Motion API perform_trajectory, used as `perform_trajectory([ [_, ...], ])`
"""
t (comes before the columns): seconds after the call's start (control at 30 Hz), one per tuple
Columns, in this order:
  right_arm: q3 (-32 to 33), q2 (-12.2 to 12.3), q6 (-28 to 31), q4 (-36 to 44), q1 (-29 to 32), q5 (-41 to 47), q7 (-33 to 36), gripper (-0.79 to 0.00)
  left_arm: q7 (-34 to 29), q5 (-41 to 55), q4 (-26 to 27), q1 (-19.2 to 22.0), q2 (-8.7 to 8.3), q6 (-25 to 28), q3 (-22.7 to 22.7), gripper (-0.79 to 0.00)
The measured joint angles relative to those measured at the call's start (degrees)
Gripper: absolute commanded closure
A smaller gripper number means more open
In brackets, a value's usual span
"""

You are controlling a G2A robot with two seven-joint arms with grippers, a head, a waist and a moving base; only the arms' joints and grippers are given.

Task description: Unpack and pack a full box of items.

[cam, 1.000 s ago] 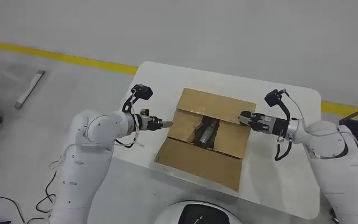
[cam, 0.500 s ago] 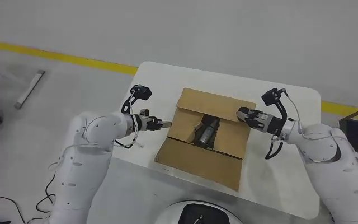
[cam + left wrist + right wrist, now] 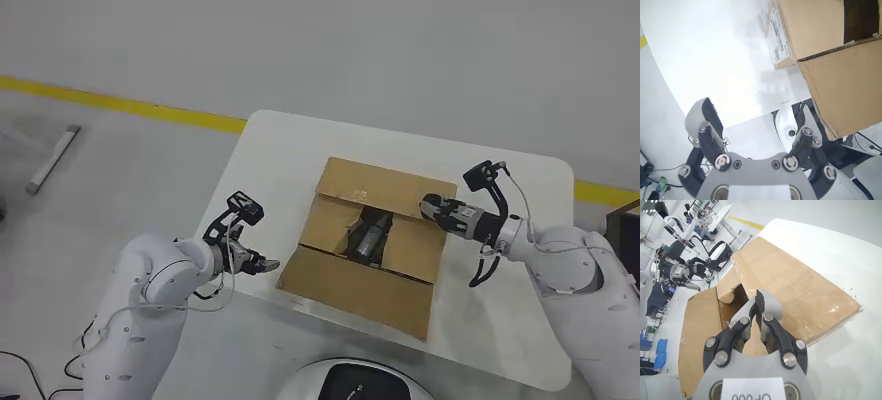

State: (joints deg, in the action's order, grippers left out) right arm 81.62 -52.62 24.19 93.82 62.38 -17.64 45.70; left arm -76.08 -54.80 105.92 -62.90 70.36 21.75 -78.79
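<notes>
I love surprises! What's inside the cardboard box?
Through the cardboard box opening, one dark item shows. Its flaps cover the rest, so anything else inside is hidden.

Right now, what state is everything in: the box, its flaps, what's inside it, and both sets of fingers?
Box: on the table, top open.
Near flap: folded outward.
Dark item: lying inside the box.
Left gripper: fingers open, empty.
Right gripper: fingers shut at the far flap's edge; grip unclear.

A white, round-cornered bench [image 3: 280, 150] carries one open brown cardboard box [image 3: 350, 285]. Bare bench top lies left, right and beyond the box.
</notes>
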Motion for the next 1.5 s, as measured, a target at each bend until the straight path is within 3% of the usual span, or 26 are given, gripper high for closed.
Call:
perform_trajectory([
  [0.3,-0.04,0.13,0.34,-0.55,-0.73,0.59,0.36,0.0,3.74,-0.41,-3.52,0.64,0.09,-0.84,5.9,-0.785],
  [0.7,-0.17,0.32,0.44,-1.21,-1.54,1.12,1.15,0.0,9.74,10.47,-2.62,3.19,-0.08,0.91,6.55,-0.785],
  [0.87,0.07,0.42,1.14,-1.2,-2.31,1.9,1.49,0.0,13.03,11.04,-6.81,6.93,0.17,-0.73,8.1,-0.785],
  [1.07,2.85,0.86,1.23,0.61,-2.53,3.46,1.25,0.0,15.47,9.45,-14.18,12.48,1.07,-7.28,12.34,-0.785],
  [1.23,1.52,0.88,-0.29,3.11,-2.4,-1.54,0.43,0.0,16.62,8.49,-18.3,15.2,1.69,-9.82,15.42,-0.785],
  [1.5,-8.19,-0.56,-4.84,5.01,-2.31,-15.39,-8.33,0.0,17.71,7.13,-22.31,18.17,2.2,-11.18,18.03,-0.785],
])
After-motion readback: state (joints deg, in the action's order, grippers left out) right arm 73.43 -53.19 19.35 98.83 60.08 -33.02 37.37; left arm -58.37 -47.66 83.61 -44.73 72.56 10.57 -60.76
